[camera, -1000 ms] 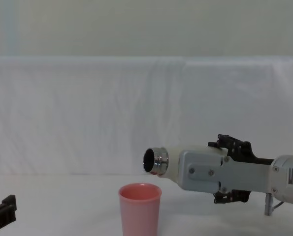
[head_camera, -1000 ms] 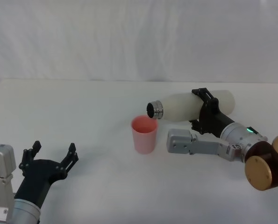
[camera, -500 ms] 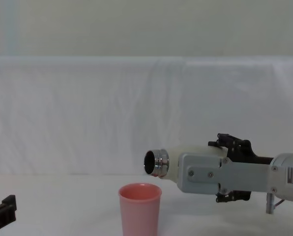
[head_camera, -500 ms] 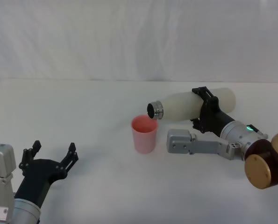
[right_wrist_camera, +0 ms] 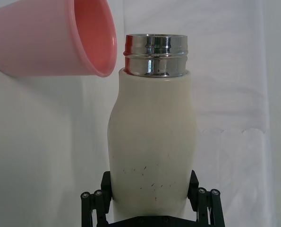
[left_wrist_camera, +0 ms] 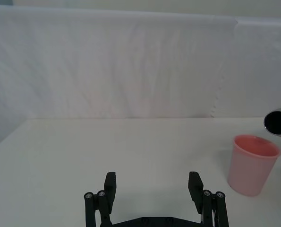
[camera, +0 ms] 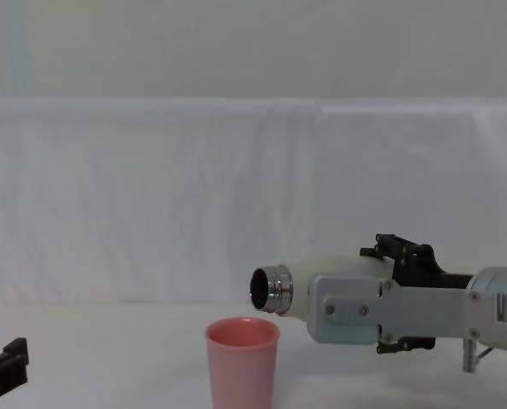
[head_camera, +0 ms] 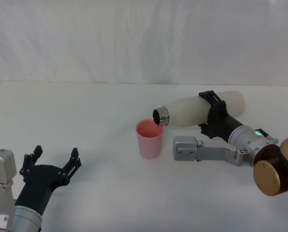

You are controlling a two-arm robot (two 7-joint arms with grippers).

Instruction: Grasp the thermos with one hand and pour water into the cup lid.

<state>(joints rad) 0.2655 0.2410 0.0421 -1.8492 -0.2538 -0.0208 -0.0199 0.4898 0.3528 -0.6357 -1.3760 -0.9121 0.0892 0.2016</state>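
Right gripper [head_camera: 212, 112] clamped round thermos [head_camera: 192, 110] body, bottle near-horizontal, steel neck just above far rim of cup lid ahead of it; risk: mouth sits at the rim's edge, so further tilt may spill outside; left gripper [head_camera: 52, 162] open, idle.

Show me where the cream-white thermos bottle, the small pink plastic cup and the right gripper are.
cream-white thermos bottle [head_camera: 185, 111]: head view, on its body.
small pink plastic cup [head_camera: 149, 142]: head view, on its outer wall.
right gripper [right_wrist_camera: 151, 201]: right wrist view, midway between its fingertips.
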